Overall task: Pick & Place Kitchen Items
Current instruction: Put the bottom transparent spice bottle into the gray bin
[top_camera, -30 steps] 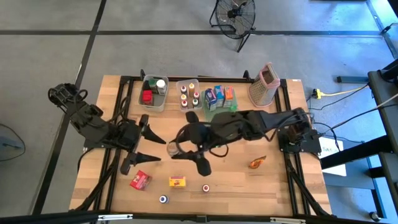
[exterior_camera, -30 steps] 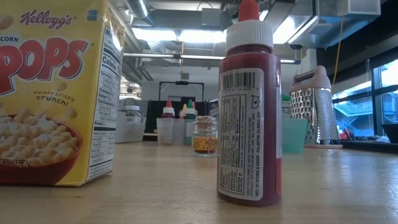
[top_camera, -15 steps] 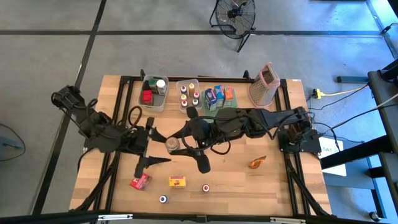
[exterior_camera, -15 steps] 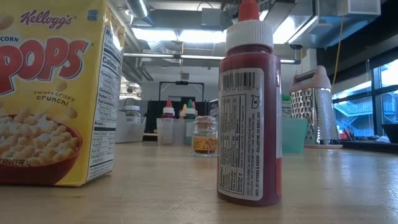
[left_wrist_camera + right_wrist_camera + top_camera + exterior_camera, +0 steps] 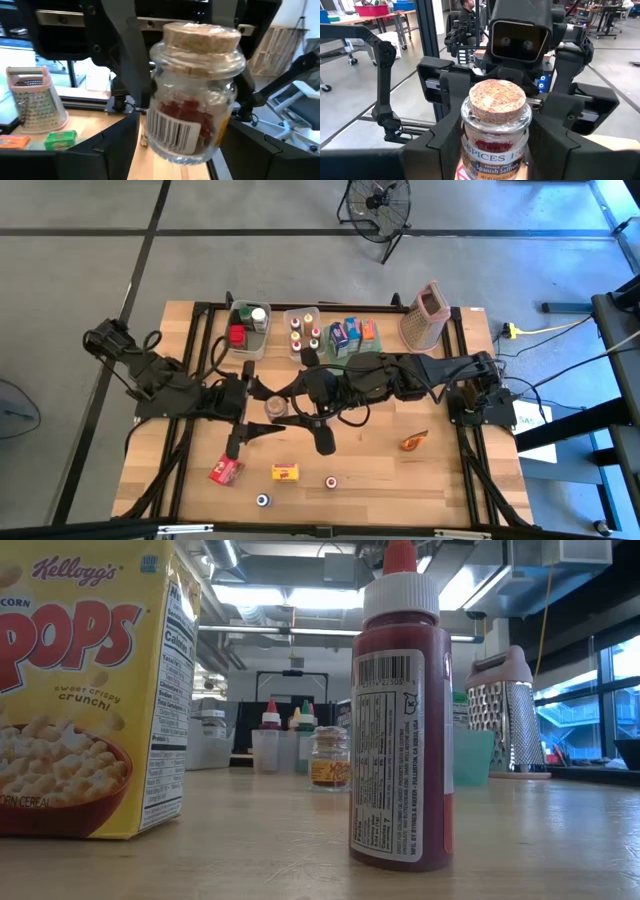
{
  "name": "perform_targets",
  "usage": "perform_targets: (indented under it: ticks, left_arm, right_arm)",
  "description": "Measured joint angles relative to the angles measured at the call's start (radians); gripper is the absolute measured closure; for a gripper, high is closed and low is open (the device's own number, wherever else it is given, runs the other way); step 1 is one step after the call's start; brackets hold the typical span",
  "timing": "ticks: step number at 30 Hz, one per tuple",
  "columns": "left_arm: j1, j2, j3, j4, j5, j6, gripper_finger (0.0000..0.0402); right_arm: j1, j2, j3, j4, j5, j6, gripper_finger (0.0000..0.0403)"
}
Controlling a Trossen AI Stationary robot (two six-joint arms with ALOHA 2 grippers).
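Observation:
A small glass spice jar with a cork stopper and red threads inside hangs above the middle of the table. My right gripper is shut on it, reaching in from the table's right. The jar shows close up in the right wrist view and the left wrist view. My left gripper faces it from the table's left, open. Its two fingers stand on either side of the jar, and I see no touch. My right gripper pinches the jar's glass body between its two fingers, below the shoulder. The fingers come level from the table's right side. The jar stands nearly upright in the hold, cork up, lifted clear of the table.
Near the front edge lie a red packet, a yellow carton, two small bottles and an orange packet. Clear bins and a green tray with cartons line the far edge. A box grater stands beside them.
My left gripper has gone toward the table's right, toward the held jar, and its open fingers now stand on either side of it. My right gripper has kept the jar in about the same place, still lifted.

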Motion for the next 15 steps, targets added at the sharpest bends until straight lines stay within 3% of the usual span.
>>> perform_targets:
  ticks: [15]
  left_arm:
    - [0.023,0.018,0.000,0.036,0.016,0.053,0.0149]
  right_arm:
    - [0.000,0.001,0.000,-0.018,-0.001,-0.011,0.0215]
